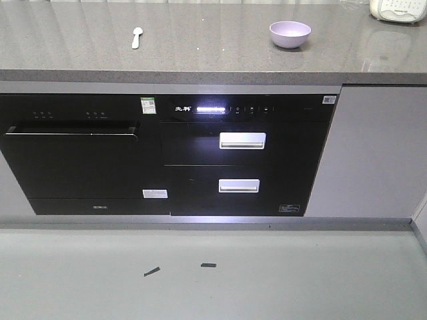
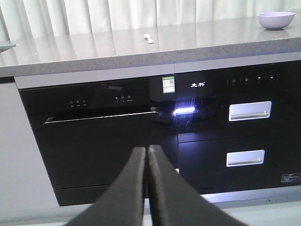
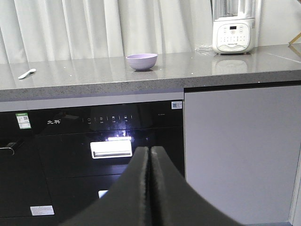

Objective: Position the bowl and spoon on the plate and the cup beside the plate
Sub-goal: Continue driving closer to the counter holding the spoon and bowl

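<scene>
Left jaws, right jaws: we logged both pressed together, empty, above bench height before the appliance fronts. On the bench: spoon left, bowl right, well apart. No plate, cup seen. Risk: lowering arms could strike the bench edge.

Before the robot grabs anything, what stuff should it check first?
1. Bowl upright and empty on the counter: ok.
2. Spoon lying free on the counter, well apart from the bowl: ok.
3. Plate found: cannot tell; no view shows it clearly.
4. Cup found: not ok; it is in no view.
5. Left gripper and right gripper ready to grab: not ok; both are shut and hold nothing.
6. Grippers up at counter level: ok; both wrist views look from above the countertop, in front of the black appliances.
</scene>
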